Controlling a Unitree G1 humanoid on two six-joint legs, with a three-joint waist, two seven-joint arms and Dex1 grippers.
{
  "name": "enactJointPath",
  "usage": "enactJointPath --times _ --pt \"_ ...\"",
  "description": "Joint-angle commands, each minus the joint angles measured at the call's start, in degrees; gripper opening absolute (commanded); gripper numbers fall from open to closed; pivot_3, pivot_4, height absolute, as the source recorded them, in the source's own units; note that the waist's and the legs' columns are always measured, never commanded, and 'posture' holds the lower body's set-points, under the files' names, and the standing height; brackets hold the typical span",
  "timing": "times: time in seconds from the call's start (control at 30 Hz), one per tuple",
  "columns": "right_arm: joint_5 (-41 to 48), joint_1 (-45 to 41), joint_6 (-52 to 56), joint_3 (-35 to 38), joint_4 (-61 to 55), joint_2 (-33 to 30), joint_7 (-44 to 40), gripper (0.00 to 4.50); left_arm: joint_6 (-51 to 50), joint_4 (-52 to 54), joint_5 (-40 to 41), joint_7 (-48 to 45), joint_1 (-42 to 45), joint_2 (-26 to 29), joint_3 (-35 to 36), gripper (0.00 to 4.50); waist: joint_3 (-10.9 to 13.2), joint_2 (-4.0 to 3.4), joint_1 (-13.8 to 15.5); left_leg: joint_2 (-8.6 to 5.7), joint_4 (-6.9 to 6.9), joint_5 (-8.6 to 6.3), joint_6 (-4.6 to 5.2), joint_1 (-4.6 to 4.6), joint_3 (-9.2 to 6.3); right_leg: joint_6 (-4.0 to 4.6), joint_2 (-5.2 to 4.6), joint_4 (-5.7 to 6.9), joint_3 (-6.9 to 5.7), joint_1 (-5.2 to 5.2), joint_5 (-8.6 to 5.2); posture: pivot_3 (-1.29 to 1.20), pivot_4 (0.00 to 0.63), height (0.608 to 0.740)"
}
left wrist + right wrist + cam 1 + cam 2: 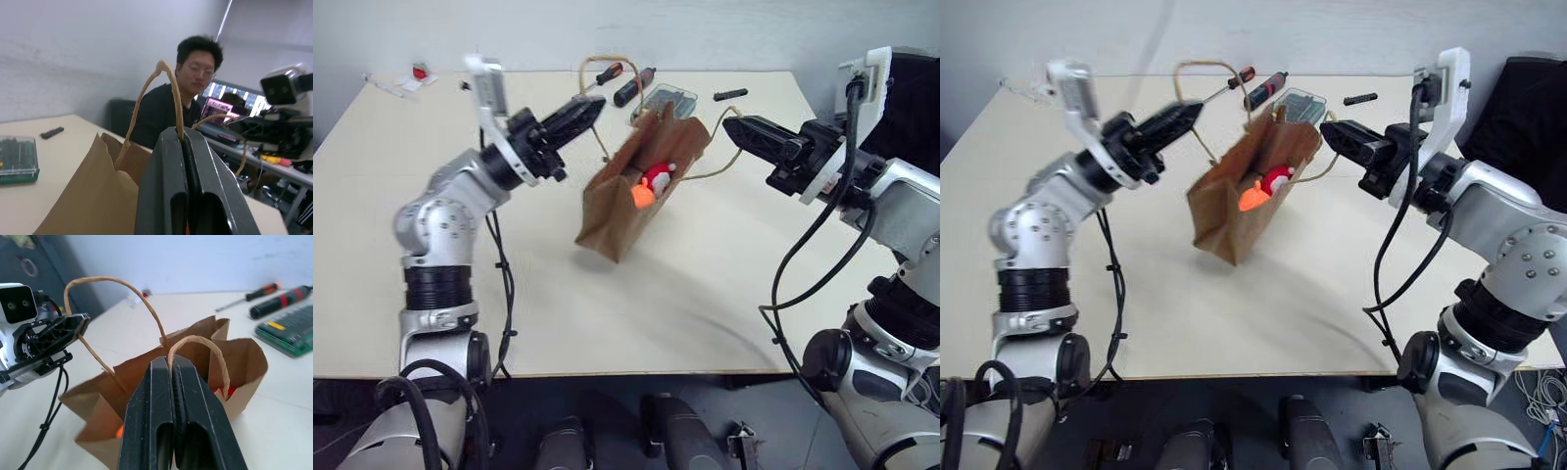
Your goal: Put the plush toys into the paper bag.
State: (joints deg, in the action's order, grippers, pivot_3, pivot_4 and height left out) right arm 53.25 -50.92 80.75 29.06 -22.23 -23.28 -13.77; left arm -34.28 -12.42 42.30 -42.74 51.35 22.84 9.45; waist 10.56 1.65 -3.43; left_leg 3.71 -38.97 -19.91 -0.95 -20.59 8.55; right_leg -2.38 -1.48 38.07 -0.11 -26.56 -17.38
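Each claw, left (pixel 594 103) and right (pixel 732 126), pinches a cord handle of the paper bag (pixel 617 211) (plush toys (pixel 651 186) inside)

Plain brown kraft paper bag (pixel 626 201), creased and tilted, mouth open and spread wide, bottom near the middle of the pale surface (pixel 724 284). Two thin tan twisted-cord loop handles (pixel 195 345) pulled up and apart. Inside the open mouth: bright orange fuzzy plush toy (pixel 643 196), touching a rounded red plush toy (pixel 658 177).
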Motion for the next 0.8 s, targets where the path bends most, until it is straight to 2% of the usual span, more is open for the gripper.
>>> enactJointPath --times 0.03,0.17,0.23,0.27,0.37,0.5,0.67,0.7,0.8 --pt "-0.51 0.72 -3.97 -2.01 -2.12 0.05 1.38 0.02 2.73 -1.22 -2.26 -1.57 1.22 -0.09 -0.18 0.00 0.00 0.00 -0.02 0.02 0.00 0.00 0.00 -0.01 0.00 0.00 0.02 0.01 -0.01 -0.02 0.00 0.00 0.150 0.740" --pt "-1.44 4.45 -10.01 -4.56 -4.17 0.87 0.85 0.02 1.66 -0.87 -2.86 -2.05 0.14 0.76 0.13 0.00 0.00 0.00 0.23 0.03 0.02 0.00 -0.01 -0.03 0.00 0.00 -0.01 -0.05 -0.01 -0.02 0.00 0.00 0.150 0.740" --pt "-2.04 6.99 -13.33 -5.49 -5.23 1.32 0.51 0.00 0.14 0.36 -2.09 -2.08 -0.91 1.91 1.01 0.42 0.00 0.00 0.26 0.02 0.00 0.00 0.00 -0.04 -0.01 -0.01 -0.02 -0.06 -0.02 -0.01 0.01 0.00 0.150 0.740" --pt "-1.71 8.11 -14.17 -5.64 -5.57 1.44 0.39 0.19 -0.37 1.36 -1.71 -2.12 -1.51 2.67 1.57 0.62 0.00 0.00 0.20 0.02 0.01 0.00 0.00 -0.04 -0.01 -0.02 -0.03 -0.05 -0.02 -0.01 0.01 0.00 0.150 0.740" --pt "2.52 11.51 -14.75 -4.40 -8.06 -0.04 -1.22 0.92 -2.67 5.83 -0.07 -2.27 -4.00 5.87 3.88 1.48 0.00 0.00 0.14 0.04 0.01 0.00 0.00 -0.03 -0.01 -0.02 -0.02 -0.03 -0.02 -0.01 0.01 0.00 0.150 0.740" --pt "9.53 15.74 -14.34 -0.05 -10.59 -5.33 -2.52 2.33 -7.49 14.96 3.59 -3.00 -10.16 10.85 6.95 2.75 0.01 -0.01 0.29 0.05 0.03 0.00 0.00 -0.04 -0.05 -0.02 -0.03 -0.06 -0.04 -0.01 0.01 0.00 0.150 0.740" --pt "14.63 22.09 -14.42 2.03 -10.81 -12.61 -4.91 4.16 -6.93 22.76 1.38 -4.31 -19.35 13.94 4.26 4.42 0.00 0.00 0.53 0.02 0.00 -0.01 0.03 0.05 -0.09 -0.02 -0.07 -0.10 -0.04 0.16 0.01 0.00 0.150 0.740" --pt "13.89 23.95 -14.73 1.37 -10.74 -13.86 -5.80 4.46 -5.90 23.52 -0.06 -4.29 -20.76 13.76 2.76 4.50 0.00 0.00 0.73 0.00 0.00 0.00 0.05 0.06 -0.13 -0.03 -0.06 -0.10 -0.04 0.20 0.02 0.00 0.150 0.740" --pt "4.54 28.79 -19.66 -6.67 -10.07 -16.74 -8.40 4.46 -0.87 23.51 -5.41 -4.44 -22.86 12.03 -2.54 4.50 0.00 0.01 1.13 -0.05 -0.01 0.01 0.08 0.12 -0.13 -0.09 -0.04 -0.17 0.03 0.30 0.05 0.00 0.150 0.740"
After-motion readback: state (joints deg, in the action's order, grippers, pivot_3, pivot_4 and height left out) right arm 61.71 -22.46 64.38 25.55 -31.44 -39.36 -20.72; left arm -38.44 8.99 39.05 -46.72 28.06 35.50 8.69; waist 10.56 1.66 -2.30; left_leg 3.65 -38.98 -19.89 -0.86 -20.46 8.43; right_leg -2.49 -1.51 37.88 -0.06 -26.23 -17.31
